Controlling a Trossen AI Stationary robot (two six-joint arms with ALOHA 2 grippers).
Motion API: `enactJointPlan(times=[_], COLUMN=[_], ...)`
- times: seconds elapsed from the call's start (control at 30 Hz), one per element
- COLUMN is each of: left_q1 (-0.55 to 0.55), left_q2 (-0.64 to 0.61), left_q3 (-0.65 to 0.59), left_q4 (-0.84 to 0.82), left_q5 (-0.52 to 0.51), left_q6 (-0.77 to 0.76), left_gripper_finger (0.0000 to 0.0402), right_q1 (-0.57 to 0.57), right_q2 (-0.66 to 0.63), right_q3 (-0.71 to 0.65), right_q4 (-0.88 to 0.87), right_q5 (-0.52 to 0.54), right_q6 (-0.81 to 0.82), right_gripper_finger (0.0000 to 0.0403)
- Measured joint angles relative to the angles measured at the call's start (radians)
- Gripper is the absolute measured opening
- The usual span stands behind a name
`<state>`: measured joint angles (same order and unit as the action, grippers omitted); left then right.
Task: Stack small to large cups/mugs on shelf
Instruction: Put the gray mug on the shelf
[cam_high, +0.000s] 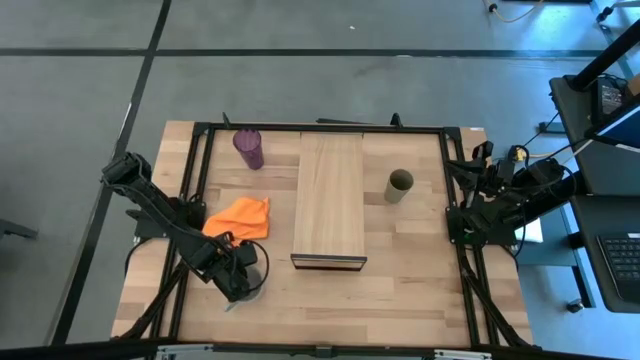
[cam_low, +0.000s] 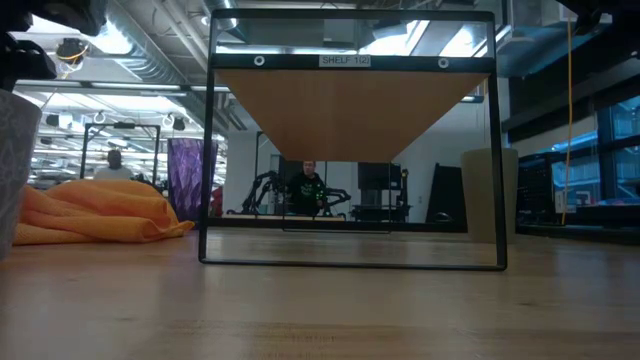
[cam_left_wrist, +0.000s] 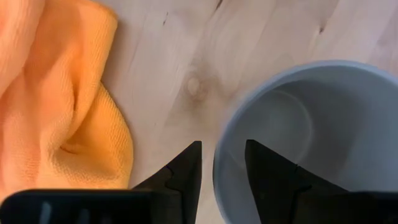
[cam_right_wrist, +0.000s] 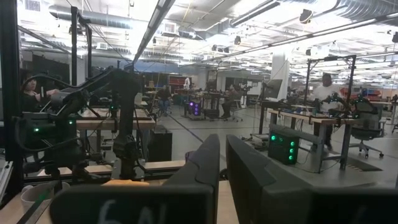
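Grey mug (cam_left_wrist: 311, 137) near the table's front-left corner, mostly hidden under the left gripper (cam_high: 243, 283); smooth round rim between its two fingers. Crumpled orange cloth (cam_high: 240, 217) just beside. Purple tumbler (cam_high: 249, 148), olive cup (cam_high: 399, 185) flanking the plank shelf (cam_high: 329, 198). Right gripper (cam_right_wrist: 222, 163) at the right edge, fingers nearly together.

Smooth matt grey mug (cam_left_wrist: 311, 137), soft orange cloth (cam_left_wrist: 56, 106) (finely woven), pale wood tabletop (cam_left_wrist: 180, 62).
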<state>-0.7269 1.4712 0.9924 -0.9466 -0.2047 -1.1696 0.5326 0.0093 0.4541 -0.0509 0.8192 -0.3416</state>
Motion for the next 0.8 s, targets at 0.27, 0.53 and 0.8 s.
enactJointPlan(times=[0.27, 0.53, 0.8], left_q1=[0.0, 0.01, 0.036], left_q2=[0.0, -0.003, -0.001], left_q3=[0.0, 0.002, 0.001], left_q4=[0.02, 0.035, 0.072], left_q5=[0.018, 0.052, 0.062], left_q6=[0.009, -0.003, 0.002], left_gripper_finger=[0.0074, 0.0012, 0.0007], right_q1=[0.0, 0.0, 0.0], right_q2=[0.0, 0.0, 0.0], right_q3=[0.0, 0.0, 0.0], right_q4=[0.0, 0.0, 0.0], right_q5=[0.0, 0.0, 0.0], right_q6=[-0.002, 0.0, 0.0], right_gripper_finger=[0.0032, 0.0032, 0.0032])
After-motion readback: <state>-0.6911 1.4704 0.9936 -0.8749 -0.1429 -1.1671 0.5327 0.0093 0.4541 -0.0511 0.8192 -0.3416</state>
